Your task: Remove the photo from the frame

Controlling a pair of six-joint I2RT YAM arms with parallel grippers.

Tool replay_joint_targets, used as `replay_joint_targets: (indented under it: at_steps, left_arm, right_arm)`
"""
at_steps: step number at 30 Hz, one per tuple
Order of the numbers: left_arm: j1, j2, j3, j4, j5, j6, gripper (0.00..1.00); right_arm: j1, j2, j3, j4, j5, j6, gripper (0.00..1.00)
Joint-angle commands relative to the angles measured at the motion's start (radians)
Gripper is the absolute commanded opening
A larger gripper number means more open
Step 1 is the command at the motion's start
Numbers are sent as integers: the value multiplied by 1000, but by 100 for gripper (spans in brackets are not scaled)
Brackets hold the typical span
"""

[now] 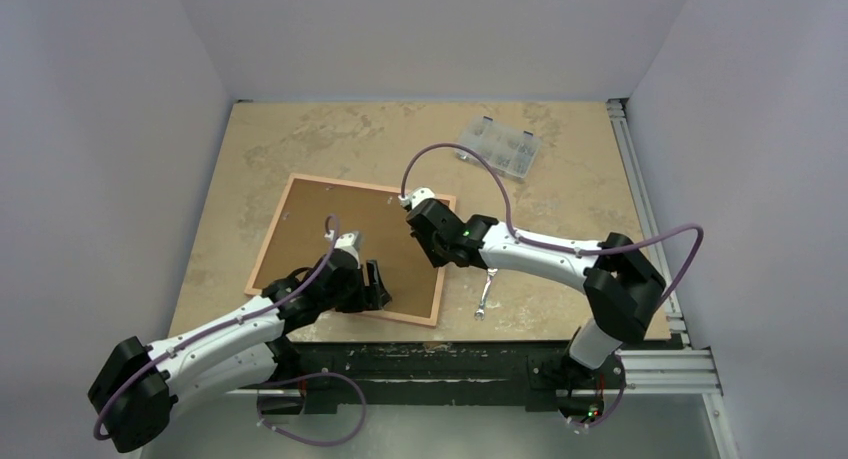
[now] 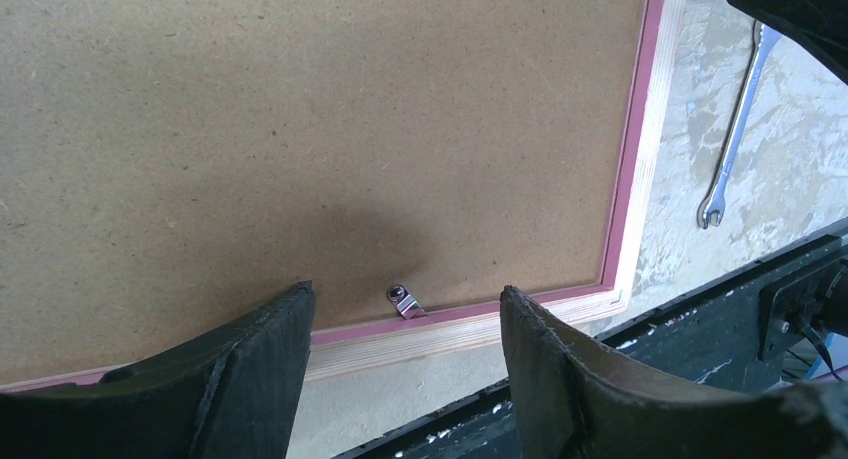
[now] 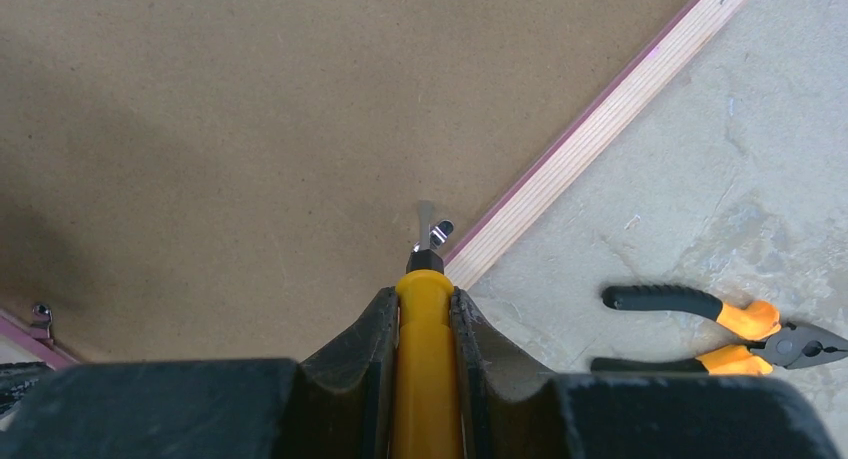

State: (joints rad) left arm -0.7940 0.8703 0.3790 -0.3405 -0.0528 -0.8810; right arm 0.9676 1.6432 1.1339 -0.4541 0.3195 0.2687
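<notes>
The pink-edged wooden frame [image 1: 268, 234] lies face down on the table. Only the photo's brown backing board [image 1: 310, 229] shows inside it; the print side is hidden. My left gripper [image 2: 405, 289] hangs open over the frame's near edge [image 2: 625, 179], its fingers on either side of a small metal clip [image 2: 404, 302] without touching it. My right gripper [image 3: 421, 297] is shut on a yellow-handled screwdriver [image 3: 425, 359]. The screwdriver's tip meets another metal clip [image 3: 432, 229] at the frame's right edge [image 3: 590, 129].
A silver wrench [image 1: 486, 294] lies on the table just right of the frame. Orange-and-black pliers [image 3: 720, 329] lie near the right gripper. A clear plastic parts box [image 1: 500, 146] stands at the back right. The black table rail runs along the near edge.
</notes>
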Motion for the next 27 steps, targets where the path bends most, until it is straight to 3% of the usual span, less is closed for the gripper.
replay_joint_targets:
  at_steps: [1, 12, 27]
  left_arm:
    - [2, -12, 0, -30, 0, -16, 66]
    - [3, 14, 29, -32, 3, -12, 66]
    - [4, 11, 46, -53, 1, -9, 67]
  right_arm:
    - [-1, -65, -24, 41, -29, 18, 0]
    - [-1, -104, -2, -56, 28, 0, 0]
    - [-1, -37, -52, -38, -6, -26, 0]
